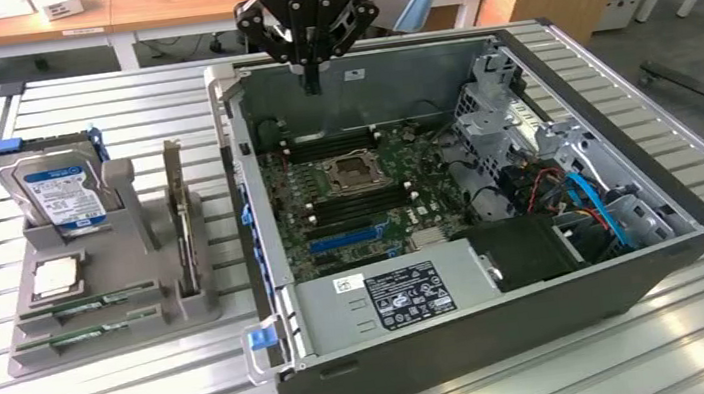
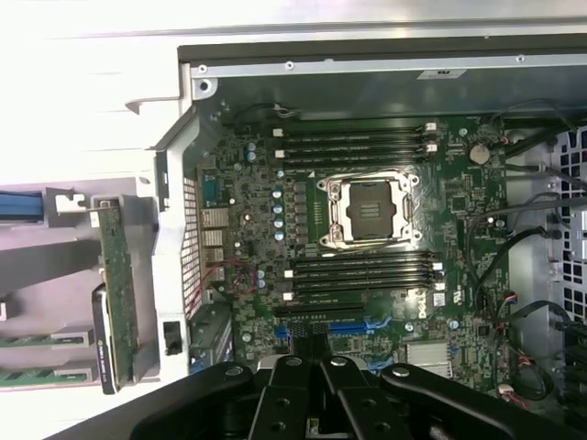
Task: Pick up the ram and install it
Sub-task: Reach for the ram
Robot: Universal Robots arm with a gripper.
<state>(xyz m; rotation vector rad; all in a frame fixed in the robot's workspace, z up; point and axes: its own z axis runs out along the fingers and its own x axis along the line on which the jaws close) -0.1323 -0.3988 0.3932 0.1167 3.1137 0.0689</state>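
Two ram sticks lie in slots at the front of a grey holder tray (image 1: 115,342) on the exterior view's left: one ram stick (image 1: 87,308) (image 2: 26,340) behind the other (image 1: 84,337) (image 2: 24,376). My gripper (image 1: 309,83) (image 2: 315,359) hangs over the motherboard in the open computer case (image 1: 477,333), well away from the tray. Its fingers are shut together with nothing between them. Below it the motherboard (image 2: 257,229) shows dark memory slots (image 2: 353,143) on one side of the CPU socket (image 2: 371,209) and more memory slots (image 2: 362,275) on the other.
The tray also holds an upright hard drive (image 1: 56,188), a silver processor chip (image 1: 56,277) and a standing expansion card (image 1: 180,213) (image 2: 115,284). The power supply (image 1: 392,298), drive cage (image 1: 511,117) and cables (image 1: 588,198) crowd the case's other side.
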